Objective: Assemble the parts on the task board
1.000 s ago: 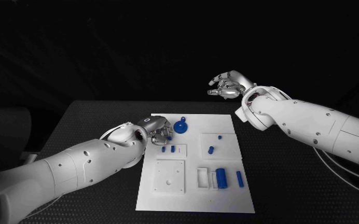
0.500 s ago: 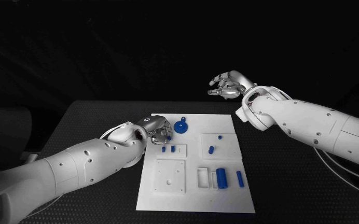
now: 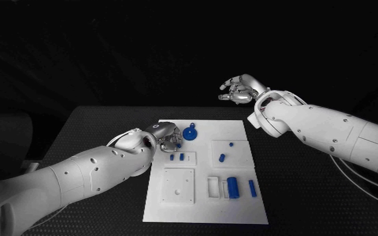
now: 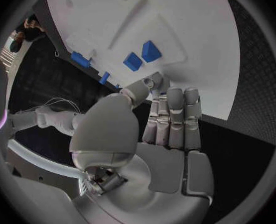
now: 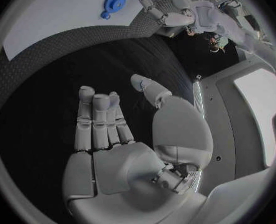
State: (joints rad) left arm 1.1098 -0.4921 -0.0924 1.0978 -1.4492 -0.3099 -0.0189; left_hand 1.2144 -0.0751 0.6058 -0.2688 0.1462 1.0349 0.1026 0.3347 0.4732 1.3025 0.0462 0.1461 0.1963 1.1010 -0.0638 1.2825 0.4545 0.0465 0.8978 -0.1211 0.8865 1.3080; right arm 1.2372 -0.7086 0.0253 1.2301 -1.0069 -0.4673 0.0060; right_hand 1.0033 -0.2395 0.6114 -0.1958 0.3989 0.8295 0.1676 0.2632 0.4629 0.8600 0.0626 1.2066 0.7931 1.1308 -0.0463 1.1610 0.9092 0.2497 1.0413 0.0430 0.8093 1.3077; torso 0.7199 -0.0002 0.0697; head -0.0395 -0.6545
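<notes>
The white task board point(image 3: 203, 206) lies in the middle of the black table. My left hand point(image 3: 164, 137) hovers at the board's left edge, fingers point(image 4: 175, 117) closed on a small blue part, just short of two small blue parts point(image 3: 177, 157) point(image 4: 142, 56). A round blue part point(image 3: 190, 134) point(image 5: 115, 2) lies just right of the left hand. My right hand point(image 3: 238, 90) point(image 5: 122, 139) is raised high beyond the board's far right corner, fingers spread and holding nothing. The left hand point(image 5: 169, 9) is seen over the board point(image 5: 51, 20) in the right wrist view.
More blue parts lie on the board: two small ones point(image 3: 223, 157) mid-right, a thick block point(image 3: 232, 186) and a thin bar point(image 3: 252, 188) near the front right. A raised white plate point(image 3: 178, 185) sits at the front left. Black table point(image 3: 315, 192) surrounds the board.
</notes>
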